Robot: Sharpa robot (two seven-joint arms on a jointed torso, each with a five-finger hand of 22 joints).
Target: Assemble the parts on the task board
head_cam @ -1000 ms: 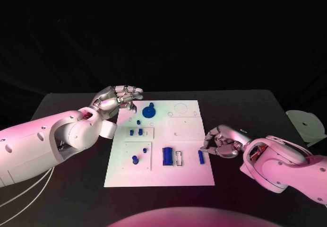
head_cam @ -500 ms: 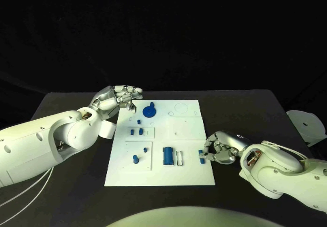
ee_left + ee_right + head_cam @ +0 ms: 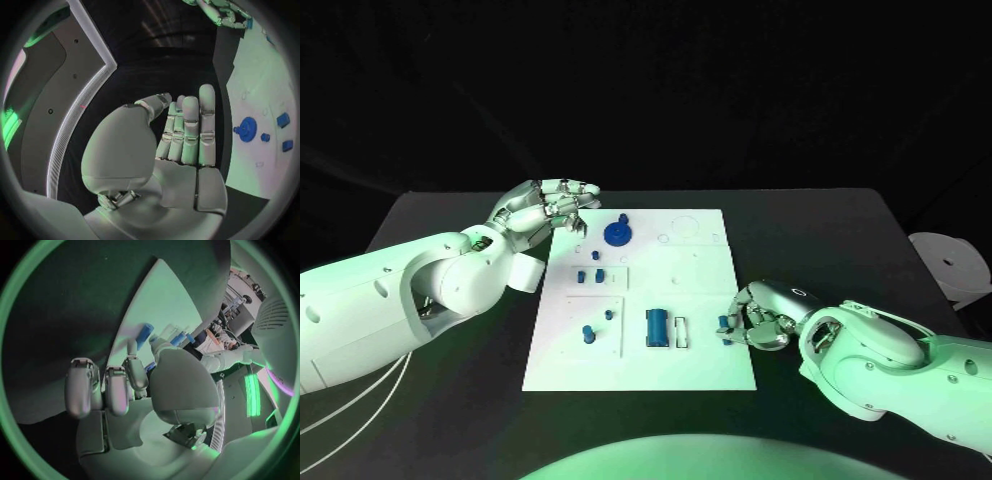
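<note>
The white task board point(image 3: 697, 360) lies in the middle of the black table. A round blue disc point(image 3: 617, 235) sits near its far left, with small blue pieces point(image 3: 596, 277) below it. A blue block point(image 3: 655, 328) stands near the front. A small blue peg point(image 3: 724, 324) lies by the board's right edge. My right hand point(image 3: 762, 318) has its fingers curled right at this peg point(image 3: 145, 331); whether they grip it is unclear. My left hand point(image 3: 548, 208) stays at the board's far left corner, fingers point(image 3: 187, 127) straight and holding nothing.
A pale round object point(image 3: 949, 262) sits past the table's right edge. A white slotted part point(image 3: 681, 333) stands beside the blue block. In the left wrist view the disc point(image 3: 247, 129) and my right hand point(image 3: 220, 12) appear on the board point(image 3: 262, 85).
My right hand has slid toward the front along the board's right edge and closed in on the small blue peg. The left hand has stayed put.
</note>
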